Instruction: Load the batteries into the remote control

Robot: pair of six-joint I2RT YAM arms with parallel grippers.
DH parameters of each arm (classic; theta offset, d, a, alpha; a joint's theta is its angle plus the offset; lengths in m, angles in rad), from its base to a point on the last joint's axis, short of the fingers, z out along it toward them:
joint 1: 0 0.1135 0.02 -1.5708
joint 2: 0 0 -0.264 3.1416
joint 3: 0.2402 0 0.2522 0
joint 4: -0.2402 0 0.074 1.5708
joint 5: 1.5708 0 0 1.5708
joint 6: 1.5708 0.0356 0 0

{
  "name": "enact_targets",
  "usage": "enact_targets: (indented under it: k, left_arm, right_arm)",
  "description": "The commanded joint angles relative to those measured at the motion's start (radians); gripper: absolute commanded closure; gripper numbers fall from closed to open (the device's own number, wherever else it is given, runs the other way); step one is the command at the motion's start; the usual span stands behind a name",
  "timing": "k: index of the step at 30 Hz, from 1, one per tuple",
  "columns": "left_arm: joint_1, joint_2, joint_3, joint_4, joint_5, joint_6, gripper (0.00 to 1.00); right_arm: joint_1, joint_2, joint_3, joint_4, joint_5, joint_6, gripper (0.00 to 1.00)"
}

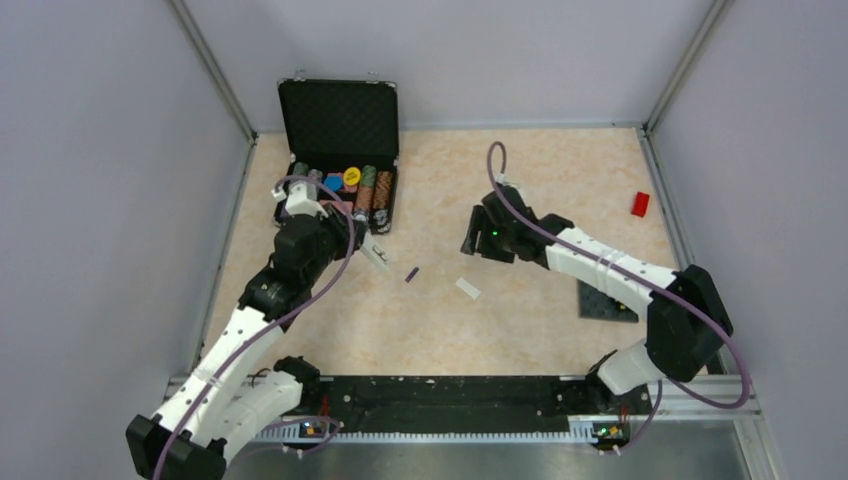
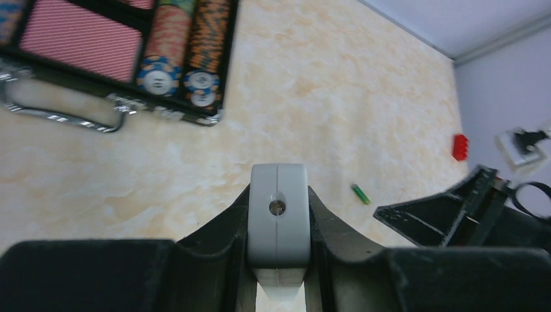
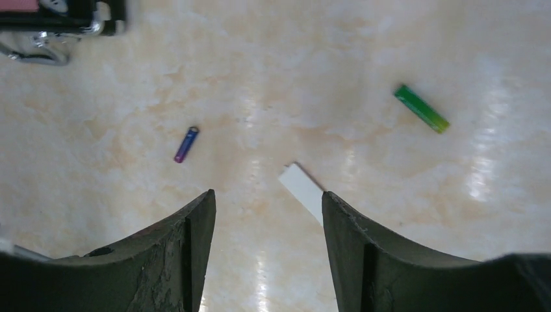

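Two batteries loose on worktop (image 3: pixel 364 39): green battery (image 3: pixel 421 108), purple battery (image 3: pixel 186 144); left gripper (image 2: pixel 278 195) pinches remote control (image 2: pixel 278 234); right gripper (image 3: pixel 266 205) spread, empty. Risk: thin cell rolls away at pinch, or cover plate (image 3: pixel 302 185) gets grabbed instead, being v. close.

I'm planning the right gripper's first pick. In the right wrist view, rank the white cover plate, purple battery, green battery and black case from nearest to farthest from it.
From the right gripper:
1. White cover plate, just ahead, centre.
2. Purple battery, ahead on the left.
3. Green battery, farther up on the right.
4. Black case, top-left corner.
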Motion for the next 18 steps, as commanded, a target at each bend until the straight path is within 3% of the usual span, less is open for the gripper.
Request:
enact_targets:
  k: [1, 7, 18]
  left_arm:
    - [0.005, -0.048, 0.071, -0.192, -0.282, -0.041, 1.0]
    - [0.005, -0.108, 0.099, -0.32, -0.454, -0.053, 1.0]
    - [0.005, -0.187, 0.058, -0.348, -0.469, -0.029, 1.0]
  right_arm:
    - [0.15, 0.145, 0.177, -0.06, 0.163, -0.008, 0.4]
    - [0.272, 0.419, 0.401, -0.189, 0.249, 0.19, 0.4]
    - [0.341, 0.632, 0.591, -0.245, 0.367, 0.422, 0.44]
